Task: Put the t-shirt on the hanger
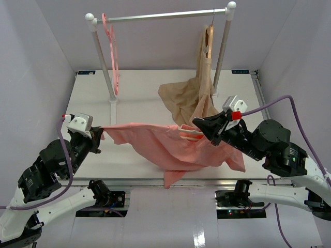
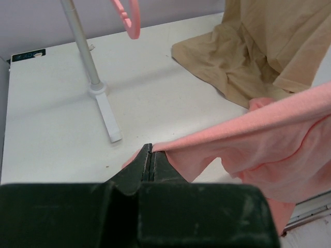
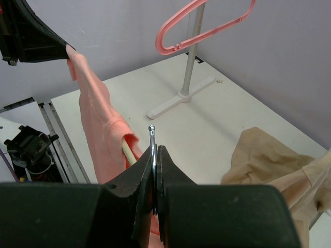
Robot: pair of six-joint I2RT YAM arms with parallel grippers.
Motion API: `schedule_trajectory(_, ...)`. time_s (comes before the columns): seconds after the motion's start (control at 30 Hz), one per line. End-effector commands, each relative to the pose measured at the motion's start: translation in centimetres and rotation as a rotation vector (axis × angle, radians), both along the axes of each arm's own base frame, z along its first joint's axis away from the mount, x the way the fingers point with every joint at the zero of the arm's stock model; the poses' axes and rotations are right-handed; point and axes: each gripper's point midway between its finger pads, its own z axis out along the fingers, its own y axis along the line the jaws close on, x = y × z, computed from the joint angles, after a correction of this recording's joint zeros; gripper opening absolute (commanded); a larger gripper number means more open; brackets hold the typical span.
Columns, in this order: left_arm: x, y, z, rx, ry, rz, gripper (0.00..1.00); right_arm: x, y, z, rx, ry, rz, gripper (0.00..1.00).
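The salmon-pink t-shirt [image 1: 170, 147] hangs stretched between my two grippers above the table's front. My left gripper [image 1: 100, 135] is shut on the shirt's left edge [image 2: 165, 150]. My right gripper [image 1: 199, 125] is shut on the silver hook [image 3: 152, 142] of the cream-white hanger [image 1: 187, 135]. A cream arm of the hanger [image 3: 128, 154] pokes into the shirt [image 3: 101, 129], and the rest of the hanger is hidden under the fabric. The shirt's lower part droops toward the table's front edge.
A clothes rail [image 1: 160, 17] stands at the back, holding a pink hanger [image 1: 112, 49] on the left and a wooden hanger [image 1: 208, 39] with a beige garment [image 1: 189, 98] trailing onto the table. The rail's left foot [image 2: 106, 116] lies beyond my left gripper.
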Motion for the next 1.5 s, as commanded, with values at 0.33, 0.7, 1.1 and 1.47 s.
schedule_trajectory(0.33, -0.1, -0.3, 1.4, -0.011, -0.026, -0.029, 0.1, -0.1, -0.6, -1.7, -0.079, 0.044, -0.007, 0.08)
schedule_trajectory(0.7, -4.3, -7.2, 5.5, -0.043, -0.123, -0.518, 0.53, 0.5, 3.3, -3.4, -0.115, 0.091, 0.029, 0.08)
schedule_trajectory(1.1, -6.6, -15.7, 1.4, 0.121, -0.001, -0.984, 0.53, -1.9, 7.4, -2.2, -0.053, 0.106, 0.231, 0.08)
schedule_trajectory(1.47, -6.1, -17.5, -2.9, 0.205, 0.108, -1.058, 0.55, -3.4, 8.1, -1.2, 0.004, 0.083, 0.324, 0.08)
